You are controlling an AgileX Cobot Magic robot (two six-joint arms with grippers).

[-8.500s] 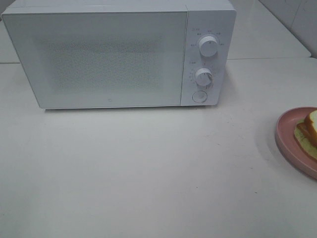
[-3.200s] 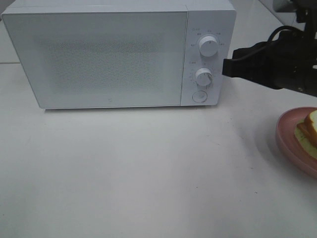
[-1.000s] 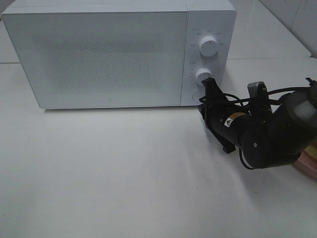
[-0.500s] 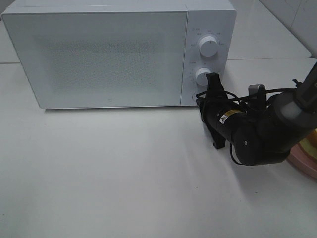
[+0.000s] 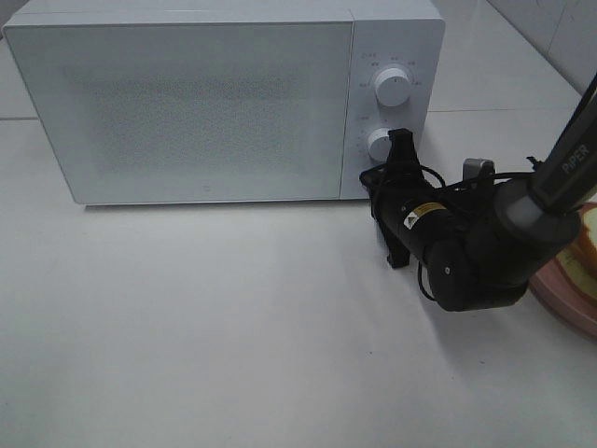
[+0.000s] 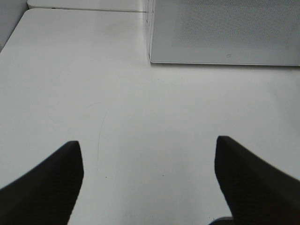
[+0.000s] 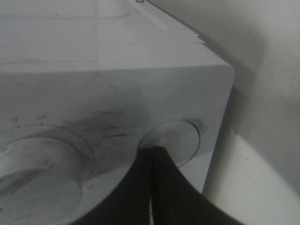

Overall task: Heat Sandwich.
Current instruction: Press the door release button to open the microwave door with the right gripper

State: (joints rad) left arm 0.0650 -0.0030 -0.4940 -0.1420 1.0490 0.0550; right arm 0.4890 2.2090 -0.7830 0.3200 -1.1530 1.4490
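My right gripper [image 7: 151,150]: jaws are sitting fully together, gripping nothing, tips touching the round button [image 7: 176,138] low on the microwave [image 5: 205,103] panel. My left gripper [image 6: 146,140]: jaws are standing wide apart, empty, hovering over the bench [image 5: 233,327]. The sandwich [image 5: 588,245] is lying on the plate [image 5: 564,301] at my right, partly hidden behind my arm.

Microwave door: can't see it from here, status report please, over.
Right gripper shut, tips at the round button. Left gripper open above the table. Door closed; sandwich on the plate, partly hidden by the right arm.
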